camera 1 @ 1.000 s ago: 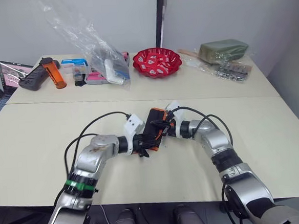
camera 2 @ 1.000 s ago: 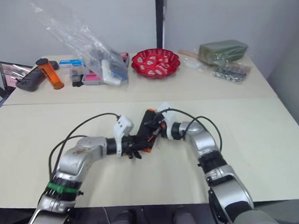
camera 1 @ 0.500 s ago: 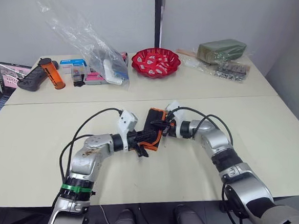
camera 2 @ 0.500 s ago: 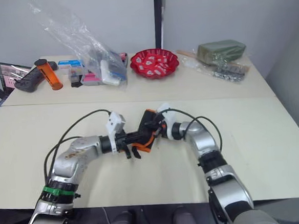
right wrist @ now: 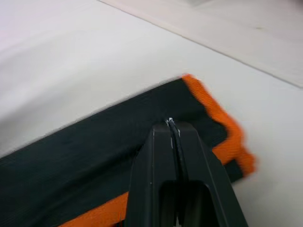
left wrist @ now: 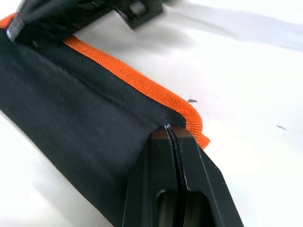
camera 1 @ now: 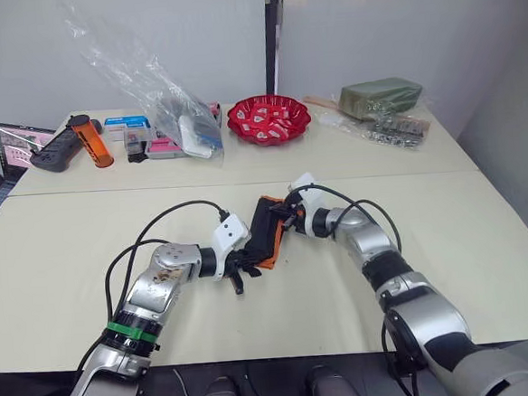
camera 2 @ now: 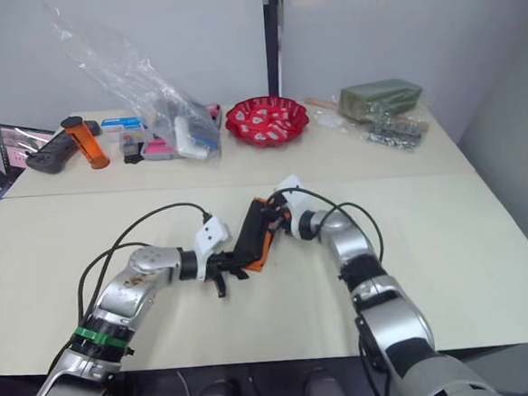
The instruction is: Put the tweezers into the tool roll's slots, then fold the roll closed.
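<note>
Left gripper [left wrist: 173,130]: fingers pressed together, tips against the tool roll [camera 1: 266,230] by its orange-bound corner; whether fabric was pinched could not be told.
Right gripper [right wrist: 171,124]: fingers together, tips on the roll's far end.
Tool roll: folded narrow, on the near table, well short of the red bowl [camera 1: 268,119].
Tweezers: none visible loose; judged already slotted.
Remaining: apparently finishing the fold.

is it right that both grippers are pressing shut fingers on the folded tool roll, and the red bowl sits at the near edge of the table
Not quite. The left gripper and right gripper do press shut fingers on the folded tool roll, but the red bowl sits on the far table, as the left eye view shows.
</note>
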Action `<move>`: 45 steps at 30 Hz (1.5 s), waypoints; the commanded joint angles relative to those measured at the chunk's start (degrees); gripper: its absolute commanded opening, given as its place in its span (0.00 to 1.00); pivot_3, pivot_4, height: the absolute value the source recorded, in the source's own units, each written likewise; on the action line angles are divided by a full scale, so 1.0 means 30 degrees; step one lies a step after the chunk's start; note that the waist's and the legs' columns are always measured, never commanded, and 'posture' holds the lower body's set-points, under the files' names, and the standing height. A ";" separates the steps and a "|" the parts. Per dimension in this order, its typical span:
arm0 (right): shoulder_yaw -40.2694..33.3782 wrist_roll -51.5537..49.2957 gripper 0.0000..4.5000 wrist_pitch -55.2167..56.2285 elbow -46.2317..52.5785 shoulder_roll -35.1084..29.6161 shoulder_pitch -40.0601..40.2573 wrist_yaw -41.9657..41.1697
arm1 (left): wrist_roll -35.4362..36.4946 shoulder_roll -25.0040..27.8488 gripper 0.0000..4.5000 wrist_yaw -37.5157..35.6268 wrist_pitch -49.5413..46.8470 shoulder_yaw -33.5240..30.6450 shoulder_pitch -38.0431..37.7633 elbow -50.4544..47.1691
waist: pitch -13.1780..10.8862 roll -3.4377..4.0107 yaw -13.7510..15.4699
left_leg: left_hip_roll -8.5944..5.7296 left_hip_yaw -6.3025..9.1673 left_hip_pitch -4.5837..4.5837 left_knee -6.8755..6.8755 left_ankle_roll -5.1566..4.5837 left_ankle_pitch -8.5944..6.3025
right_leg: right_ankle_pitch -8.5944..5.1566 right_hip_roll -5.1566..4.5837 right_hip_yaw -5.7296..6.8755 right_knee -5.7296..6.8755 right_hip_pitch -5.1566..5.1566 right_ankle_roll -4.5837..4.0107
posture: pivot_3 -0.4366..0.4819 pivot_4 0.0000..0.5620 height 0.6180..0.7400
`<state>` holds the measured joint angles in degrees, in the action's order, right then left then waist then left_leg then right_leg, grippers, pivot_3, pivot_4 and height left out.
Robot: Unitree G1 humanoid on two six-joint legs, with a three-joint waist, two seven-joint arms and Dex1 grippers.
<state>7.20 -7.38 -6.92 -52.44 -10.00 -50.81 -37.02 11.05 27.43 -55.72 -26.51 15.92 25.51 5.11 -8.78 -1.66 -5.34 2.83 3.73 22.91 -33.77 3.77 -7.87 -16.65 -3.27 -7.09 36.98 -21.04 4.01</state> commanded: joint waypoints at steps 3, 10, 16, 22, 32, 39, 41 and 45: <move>-0.0671 0.0892 0.00 0.1489 -0.3383 0.0444 -0.1575 0.1230 | -0.0172 -0.0075 0.01 -0.0159 -0.1552 0.0730 -0.1156 0.1069 | 0.0024 0.0036 -0.0080 | -0.0001 0.0000 0.0002 0.0027 -0.0044 -0.0003 | 0.0039 0.0002 -0.0001 0.0006 0.0002 0.0116 | 0.48 0.27 1.00; -0.1948 -0.0415 0.00 0.2230 -0.0490 -0.0264 -0.2001 -0.1822 | 0.2916 -0.0353 0.01 -0.0259 -0.3828 -0.1695 -0.1341 -0.1849 | -0.0058 0.0052 -0.0090 | -0.0004 0.0008 0.0156 0.0015 -0.0049 -0.0005 | 0.0042 0.0005 0.0000 0.0011 -0.0121 0.0141 | 0.48 0.27 1.00; -0.2084 -0.2108 0.00 -0.1861 0.5781 -0.2066 0.0640 -0.5307 | 0.4706 0.0145 0.01 0.1741 -0.4537 -0.5560 -0.1126 -0.4230 | -0.0204 0.0097 0.0000 | -0.0007 0.0077 0.0502 0.0000 -0.0052 0.0000 | 0.0092 0.0017 0.0045 0.0061 -0.0440 0.0081 | 0.48 0.27 1.00; -0.2045 -0.2438 0.00 -0.4867 0.8711 -0.4305 0.2547 -0.6528 | 0.3773 0.2676 0.01 0.2539 -0.1812 -0.8530 -0.2527 -0.4975 | -0.0302 0.0103 0.0090 | -0.0015 0.0075 0.0503 0.0000 -0.0049 -0.0001 | 0.0085 0.0011 0.0046 0.0033 -0.0444 0.0085 | 0.48 0.27 1.00; -0.1393 -0.2397 0.00 -0.5687 1.0573 -0.5280 0.3347 -0.7501 | 0.7465 0.4225 0.55 0.1692 -0.2007 -1.3736 -0.7349 -0.7787 | -0.0414 0.0034 0.0085 | -0.0007 0.0049 0.0535 -0.0006 -0.0045 -0.0002 | 0.0050 -0.0004 0.0042 0.0029 -0.0480 0.0127 | 0.48 0.27 1.00; -0.2804 -0.4211 0.19 -0.5880 1.2119 -0.6183 0.4274 -0.8749 | 0.8220 0.4427 1.00 0.2504 -0.2164 -1.5457 -0.9357 -0.8881 | -0.0420 0.0029 0.0490 | -0.0007 0.0048 0.0558 -0.0017 -0.0045 -0.0002 | 0.0054 -0.0004 0.0043 0.0027 -0.0504 0.0123 | 0.48 0.27 1.00; -0.2890 -0.3743 0.36 -0.3652 1.2760 -0.7020 0.5193 -0.9297 | 0.7279 0.4836 1.00 0.3100 -0.1963 -1.5465 -0.9674 -0.8365 | -0.0421 0.0026 0.0616 | -0.0007 0.0047 0.0563 -0.0018 -0.0045 -0.0002 | 0.0050 -0.0007 0.0045 0.0019 -0.0508 0.0126 | 0.48 0.27 1.00; -0.3811 -0.4049 0.67 -0.1839 1.3712 -0.8198 0.7228 -0.9611 | 0.5318 0.5681 1.00 0.3584 -0.0733 -1.5031 -1.0310 -0.7608 | -0.0423 0.0023 0.0620 | -0.0007 0.0019 0.0565 -0.0016 -0.0043 -0.0003 | 0.0045 -0.0014 0.0029 0.0005 -0.0521 0.0123 | 0.48 0.27 1.00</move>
<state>-1.96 -18.53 -14.83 -14.00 -33.72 -29.69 -65.45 28.35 43.71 -45.54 -30.86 -28.52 -5.46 -17.26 -10.05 -1.59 -3.48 2.82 3.74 24.61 -33.82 3.64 -7.88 -16.51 -3.32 -7.01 36.99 -22.62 4.35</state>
